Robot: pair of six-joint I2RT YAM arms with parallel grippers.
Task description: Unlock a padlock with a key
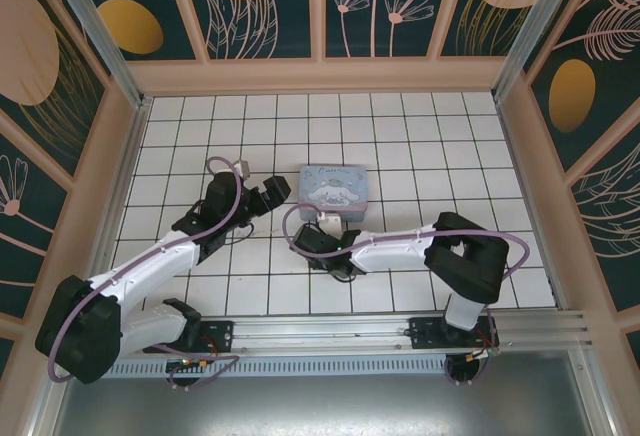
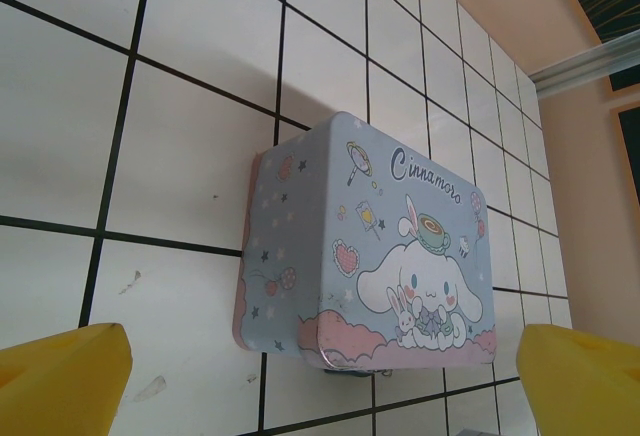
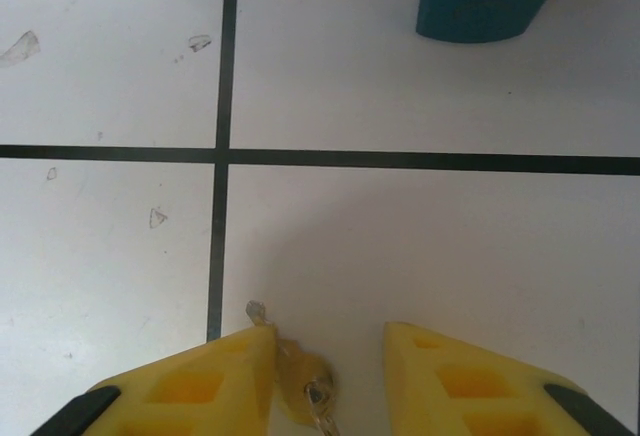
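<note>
Two arms are over the tiled table (image 1: 430,136), and the right one is on the job. The right fingers (image 3: 200,386) stand at a middling gap, low to the table. The key (image 3: 300,381) lies flat between them, touching the inner face of the left-in-view finger, with bare table between it and the other finger, so it isn't pinched yet.

The key's long axis runs roughly along the fingers, tilted a little. Its slim end points away from the wrist and up-left, and the end with the hole sits nearer the palm. It's blurry, so that's a guess.

The padlock (image 3: 480,1) is ahead and to the right of the key, well apart from it. Its dark body rests against the near edge of the tin (image 1: 335,186). The shackle is cut off, so I can't tell which way it faces.

The left fingers (image 2: 60,376) are spread wide and empty, hanging above bare tiles just left of the tin. The right arm is clearly nearer to both the key and the padlock. Likely next step: pinch across the key's short axis.
</note>
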